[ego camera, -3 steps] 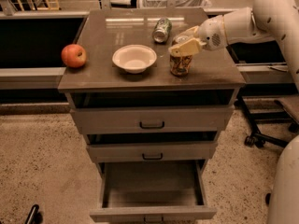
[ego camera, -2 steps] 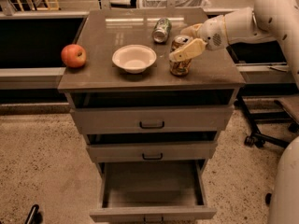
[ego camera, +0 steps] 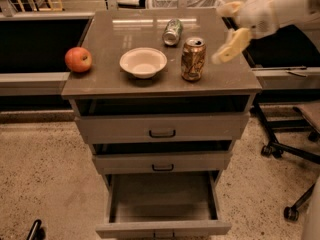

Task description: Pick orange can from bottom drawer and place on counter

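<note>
The orange can stands upright on the counter, right of the middle. My gripper is open and empty, above the counter's right edge, to the right of the can and apart from it. The bottom drawer is pulled out and its tray shows nothing inside.
A white bowl sits left of the can, a red apple at the counter's left edge, and a green-and-white can lies on its side at the back. An office chair base stands at the right. The two upper drawers are slightly open.
My gripper has let go of the orange can and moved away to the right and up. The can stays upright on the counter.
</note>
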Tool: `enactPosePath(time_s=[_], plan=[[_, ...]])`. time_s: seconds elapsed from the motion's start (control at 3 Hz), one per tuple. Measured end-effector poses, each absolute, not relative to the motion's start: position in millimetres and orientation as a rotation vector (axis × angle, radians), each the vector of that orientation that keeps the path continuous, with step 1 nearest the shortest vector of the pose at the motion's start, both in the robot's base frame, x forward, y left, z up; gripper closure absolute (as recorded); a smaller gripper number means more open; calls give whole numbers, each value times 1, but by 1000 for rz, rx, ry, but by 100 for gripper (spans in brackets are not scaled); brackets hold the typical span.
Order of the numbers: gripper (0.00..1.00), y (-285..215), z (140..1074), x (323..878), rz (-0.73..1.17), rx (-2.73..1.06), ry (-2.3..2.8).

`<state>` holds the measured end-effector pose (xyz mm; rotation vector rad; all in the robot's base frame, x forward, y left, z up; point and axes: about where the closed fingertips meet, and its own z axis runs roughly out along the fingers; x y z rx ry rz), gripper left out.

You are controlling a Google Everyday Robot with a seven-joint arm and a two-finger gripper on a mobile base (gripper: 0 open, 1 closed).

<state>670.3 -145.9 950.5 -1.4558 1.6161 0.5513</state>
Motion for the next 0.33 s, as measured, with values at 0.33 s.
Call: enactPosePath(time_s=[0.33], plan=[[0, -143, 949, 671, 560, -1464, 1612]])
